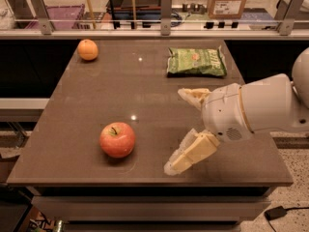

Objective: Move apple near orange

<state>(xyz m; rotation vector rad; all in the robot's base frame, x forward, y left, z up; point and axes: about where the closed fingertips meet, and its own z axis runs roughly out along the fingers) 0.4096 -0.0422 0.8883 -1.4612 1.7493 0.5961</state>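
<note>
The red apple (117,139) with a short dark stem sits on the brown table (120,86) near its front left. The small orange (88,50) sits at the table's far left corner, well apart from the apple. My gripper (179,129) is to the right of the apple, above the table's front right part. It is open and empty, its two cream fingers spread wide, one finger (193,96) farther back and one near the front edge. A gap of bare table lies between it and the apple.
A green chip bag (196,62) lies at the table's back right. A rail with metal posts (166,13) runs behind the table, with a cardboard box (228,0) beyond it. The table's front edge is just under the gripper.
</note>
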